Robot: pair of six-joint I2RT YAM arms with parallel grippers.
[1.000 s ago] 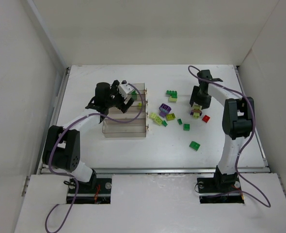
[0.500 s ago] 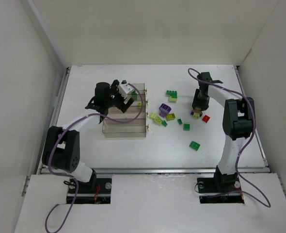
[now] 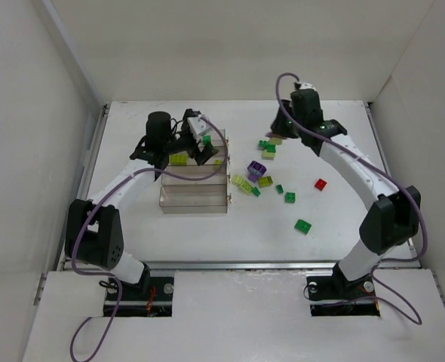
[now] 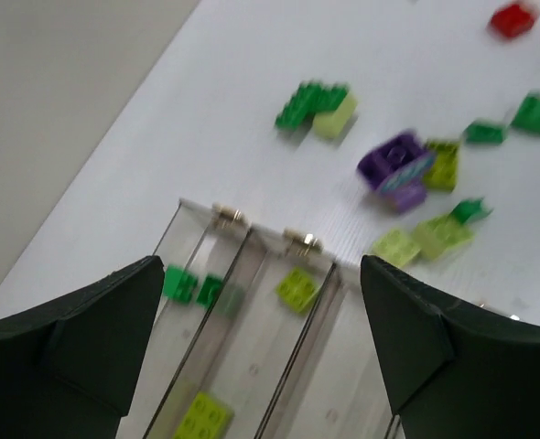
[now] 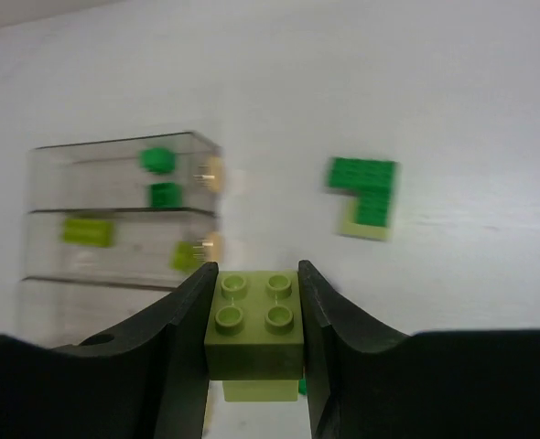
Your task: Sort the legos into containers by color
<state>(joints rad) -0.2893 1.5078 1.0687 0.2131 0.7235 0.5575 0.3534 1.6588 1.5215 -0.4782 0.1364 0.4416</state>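
Note:
My right gripper is shut on a yellow-green lego, with a paler piece showing under it. From above, that right gripper hangs over the green legos, to the right of the containers. The left gripper stands open over the containers' far end, nothing between its fingers. Under it the bins hold two green legos in one lane and yellow-green ones in the lane beside it. A purple lego and a red one lie on the table.
Loose yellow-green legos and small green ones are scattered right of the bins, with one green brick nearer the front. White walls close in the table on the left, back and right.
The right gripper closed on the yellow-green lego beside the red one, lifted it and carried it back and left toward the containers. The left gripper shifted slightly over the bins, still open.

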